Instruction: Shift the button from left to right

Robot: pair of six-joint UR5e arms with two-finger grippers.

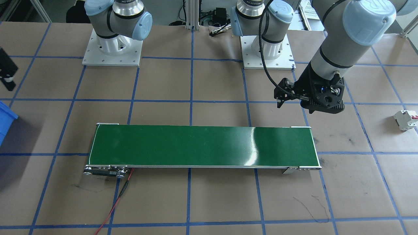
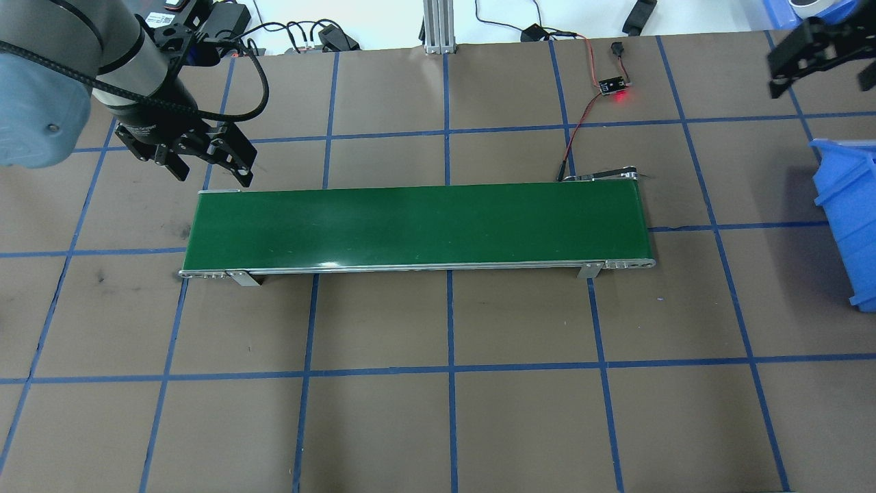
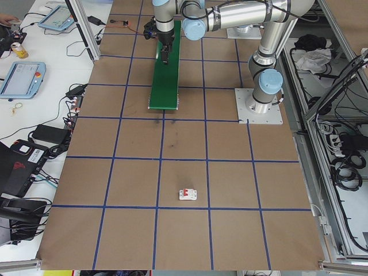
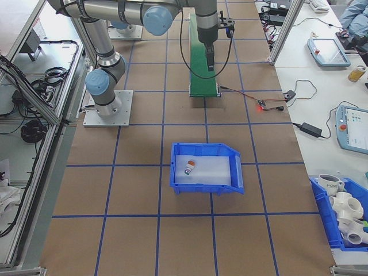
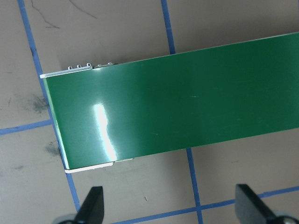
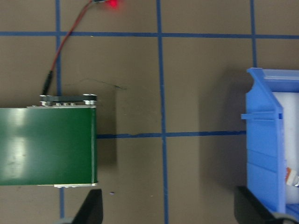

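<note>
One button [image 4: 188,168] on show, and it's lying on its side inside the blue bin [image 4: 202,185], on the pale floor toward the bin's left half in the exterior right view, orange-red cap end angled upward in that picture. One bin in play here, sitting on the brown paper well apart from the near end of the conveyor [image 4: 202,75].

One green conveyor belt [image 2: 417,222], lying lengthwise across the middle of the table [image 2: 438,411], nothing riding on it. A red wire [image 2: 573,133] runs from its right end to a small board with a glowing red light [image 2: 614,87].

Two grippers. The left gripper [image 2: 209,168] hangs above the far corner of the belt's left end, fingers spread wide with nothing between them; its wrist camera shows two dark fingertips [image 5: 93,205] apart over bare paper just beside the belt end. The right gripper [image 2: 794,65] hovers at the top right of the overhead view, near the bin's edge [image 2: 845,226], also spread and empty; its wrist view has the belt end to the left and the bin wall [image 6: 266,140] to the right.

One white circuit breaker [image 1: 406,119] with a red mark lies alone on the paper, off past the belt's left end.

Blue tape lines [image 2: 448,308] grid the whole tabletop.
</note>
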